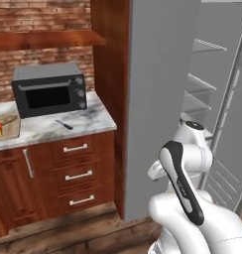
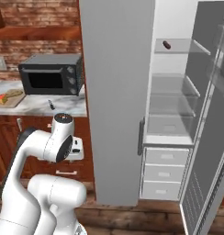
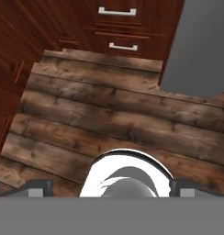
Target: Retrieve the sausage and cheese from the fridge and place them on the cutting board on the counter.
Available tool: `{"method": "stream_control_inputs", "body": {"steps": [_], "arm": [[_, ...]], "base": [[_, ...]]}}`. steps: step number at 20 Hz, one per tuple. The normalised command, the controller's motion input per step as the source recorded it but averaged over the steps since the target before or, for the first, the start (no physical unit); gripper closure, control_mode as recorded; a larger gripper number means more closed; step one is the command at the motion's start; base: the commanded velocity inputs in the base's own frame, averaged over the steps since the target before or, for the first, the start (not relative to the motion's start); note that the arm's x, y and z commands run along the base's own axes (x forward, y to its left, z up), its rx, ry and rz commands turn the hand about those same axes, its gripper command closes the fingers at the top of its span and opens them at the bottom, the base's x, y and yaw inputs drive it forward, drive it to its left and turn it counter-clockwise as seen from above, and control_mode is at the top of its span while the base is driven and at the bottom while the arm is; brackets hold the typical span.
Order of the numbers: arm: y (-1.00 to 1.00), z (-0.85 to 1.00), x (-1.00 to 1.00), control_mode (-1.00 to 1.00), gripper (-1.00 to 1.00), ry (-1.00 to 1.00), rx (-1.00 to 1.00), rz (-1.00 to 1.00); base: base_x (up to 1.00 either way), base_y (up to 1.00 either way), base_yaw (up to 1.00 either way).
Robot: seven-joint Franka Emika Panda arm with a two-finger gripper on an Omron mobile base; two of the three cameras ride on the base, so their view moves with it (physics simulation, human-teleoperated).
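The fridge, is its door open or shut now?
Open. In the right base view one door of the fridge is swung out, showing glass shelves, white drawers and the sausage on the top shelf.

both base views look forward from behind the arm, sharing the tall grey fridge [image 1: 160, 99] [image 2: 117, 92] and black microwave [image 1: 49, 89] [image 2: 52, 73]; the hand view faces down at the brown plank floor [image 3: 100, 114].

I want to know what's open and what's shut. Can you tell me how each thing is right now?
fridge: right door open, left door shut
sausage: lying on top fridge shelf
cheese: on the cutting board
microwave: door shut
counter drawers: shut
gripper: open, empty
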Motion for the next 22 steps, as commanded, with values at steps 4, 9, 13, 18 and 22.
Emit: {"method": "stream_control_inputs", "body": {"steps": [4,9,13,18,22], "arm": [[0.00,0.00,0.00,1.00,-1.00,0.00,0.00,0.00],[0.00,0.00,0.00,1.00,-1.00,0.00,0.00,0.00],[0.00,0.00,0.00,1.00,-1.00,0.00,0.00,0.00],[0.00,0.00,0.00,1.00,-1.00,0.00,0.00,0.00],[0.00,0.00,0.00,1.00,-1.00,0.00,0.00,0.00]], "base": [[0.54,-0.63,0.01],[0.53,-0.62,0.02],[0.57,-0.61,0.00],[0.63,-0.56,0.00],[0.69,-0.48,0.00]]}}
